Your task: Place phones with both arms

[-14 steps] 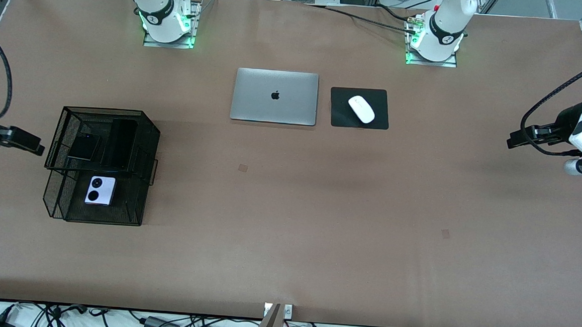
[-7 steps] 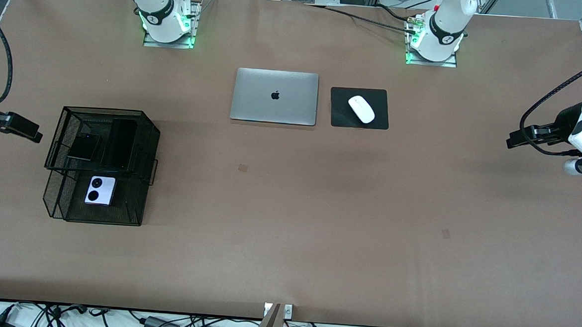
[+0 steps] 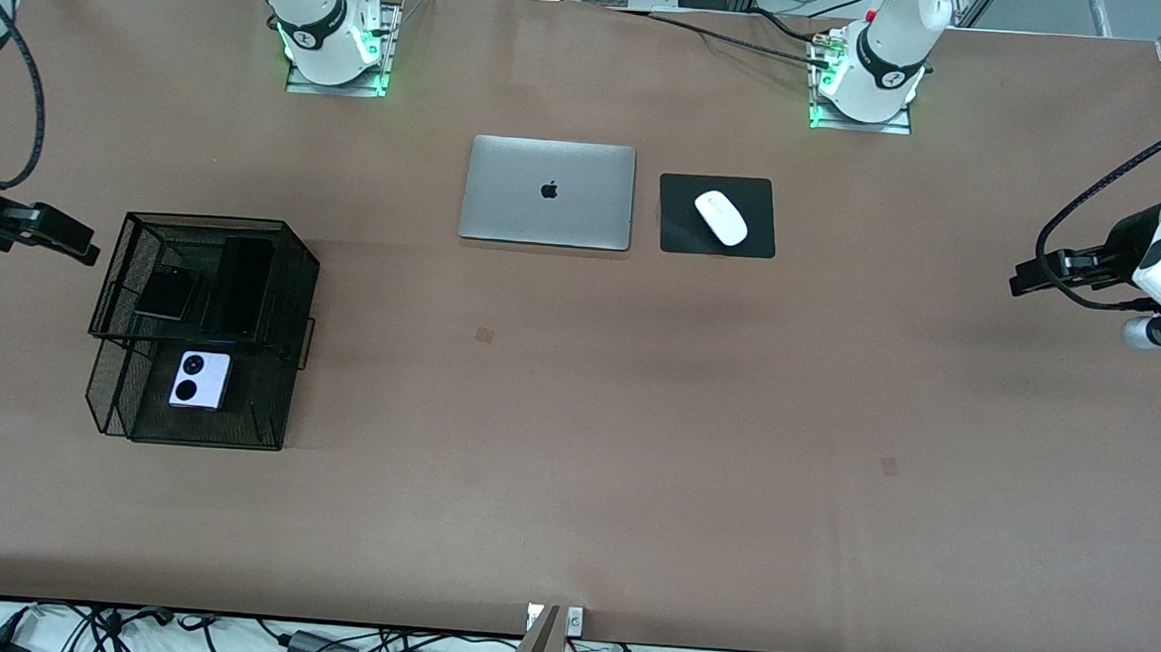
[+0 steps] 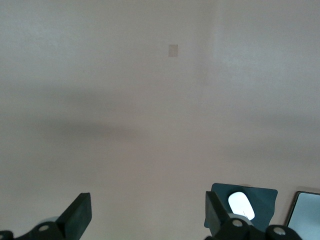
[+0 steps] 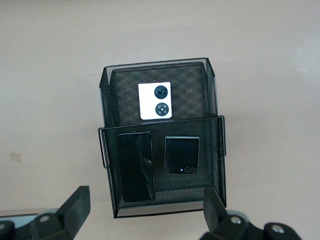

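Note:
Three phones lie in a black mesh organizer (image 3: 297, 281) toward the right arm's end of the table. A long black slab (image 3: 242, 284) and a small squarish black phone (image 3: 167, 293) rest side by side on its raised shelf. The lilac-white phone (image 3: 200, 380) with two round lenses lies in the lower tray, nearer the front camera. The right wrist view shows the slab (image 5: 135, 166), the small black phone (image 5: 182, 155) and the lilac-white phone (image 5: 155, 101). My right gripper (image 3: 49, 231) (image 5: 145, 210) hangs open and empty beside the organizer. My left gripper (image 3: 1035, 275) (image 4: 147, 215) waits open over the other end.
A shut silver laptop (image 3: 548, 192) lies mid-table near the bases. Beside it, a white mouse (image 3: 721, 217) sits on a black pad (image 3: 680, 234). The left wrist view catches the mouse (image 4: 241, 205) and the laptop's corner (image 4: 307, 215).
My right gripper has shifted a little toward the bases' side and closer to the organizer's edge. The left arm and all phones have stayed put.

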You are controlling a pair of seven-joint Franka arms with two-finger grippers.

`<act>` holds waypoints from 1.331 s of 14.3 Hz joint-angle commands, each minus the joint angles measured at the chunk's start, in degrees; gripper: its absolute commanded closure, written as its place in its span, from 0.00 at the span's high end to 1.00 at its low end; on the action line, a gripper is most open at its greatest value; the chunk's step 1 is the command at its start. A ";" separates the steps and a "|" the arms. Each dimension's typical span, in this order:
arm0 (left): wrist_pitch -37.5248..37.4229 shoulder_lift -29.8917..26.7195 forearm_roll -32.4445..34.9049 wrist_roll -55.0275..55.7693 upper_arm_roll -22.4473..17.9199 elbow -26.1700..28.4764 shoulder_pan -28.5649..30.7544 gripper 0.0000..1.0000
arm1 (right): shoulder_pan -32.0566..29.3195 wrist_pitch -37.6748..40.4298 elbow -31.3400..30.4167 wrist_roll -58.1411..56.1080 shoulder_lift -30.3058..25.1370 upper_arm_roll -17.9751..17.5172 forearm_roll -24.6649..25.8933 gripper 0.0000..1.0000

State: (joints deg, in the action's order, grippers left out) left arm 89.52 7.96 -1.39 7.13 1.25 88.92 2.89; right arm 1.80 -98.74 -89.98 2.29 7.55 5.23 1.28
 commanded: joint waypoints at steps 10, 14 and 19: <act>-0.49 -0.32 -0.10 -1.33 0.07 -0.06 -0.08 1.00 | 0.57 -0.93 -6.00 -1.23 -6.41 0.13 -0.23 1.00; -0.49 -0.32 -0.10 -1.33 0.07 -0.06 -0.08 1.00 | 0.57 0.91 -5.65 -2.20 -6.67 -0.04 -0.23 1.00; -0.58 -0.32 -0.10 -1.42 0.07 -0.06 -0.08 1.00 | 1.80 2.42 -5.12 -1.93 -6.41 -0.04 -0.23 1.00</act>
State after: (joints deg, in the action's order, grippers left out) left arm 89.52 7.96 -1.39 7.13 1.35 88.92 2.86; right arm 3.31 -97.50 -95.42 1.15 1.73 5.10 1.29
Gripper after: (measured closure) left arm 0.000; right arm 0.000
